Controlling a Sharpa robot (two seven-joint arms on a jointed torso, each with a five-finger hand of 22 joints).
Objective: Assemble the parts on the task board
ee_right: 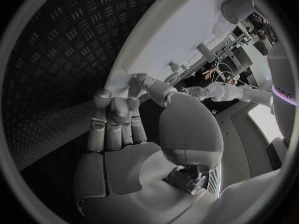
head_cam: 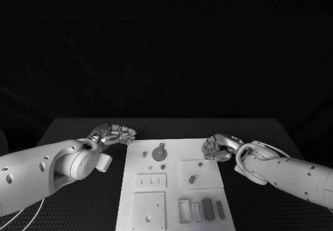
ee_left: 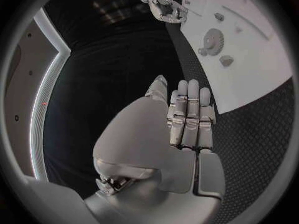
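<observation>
Task board [head_cam: 173,192] lies at lower centre, grey parts [head_cam: 159,154] loose on it; left hand [head_cam: 114,134] and right hand [head_cam: 217,147] flank its upper corners, fingers curled in, holding nothing; assembly seems unstarted; next comes reaching for a part.

A black table [head_cam: 83,126] with a ribbed surface carries everything. The white task board [head_cam: 173,147] lies flat at its middle
</observation>
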